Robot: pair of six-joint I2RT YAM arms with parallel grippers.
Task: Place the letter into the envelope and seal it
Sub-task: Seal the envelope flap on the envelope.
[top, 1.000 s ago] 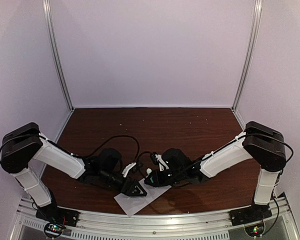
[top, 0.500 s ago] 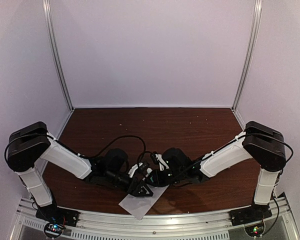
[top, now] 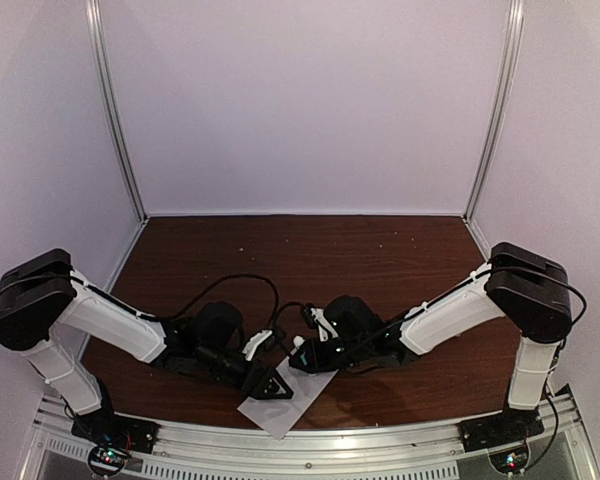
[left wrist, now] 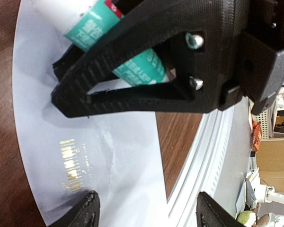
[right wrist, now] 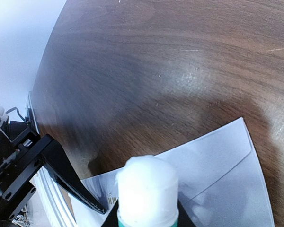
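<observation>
Right gripper (top: 302, 356), clamped on a glue stick (right wrist: 146, 189), is hovering over the envelope (top: 278, 410) at bottom centre, left gripper (top: 272, 383) gaping alongside; sealing seems underway, and next comes gluing the flap.

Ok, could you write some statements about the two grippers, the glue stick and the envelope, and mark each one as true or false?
1. The right gripper holds a glue stick with a white top. True.
2. The left gripper is shut on the envelope. False: its jaws stand open over the envelope and hold nothing.
3. The envelope lies by the far wall of the table. False: it lies at the near edge, between the two arms.
4. The envelope shows a V-shaped seam. True.
</observation>
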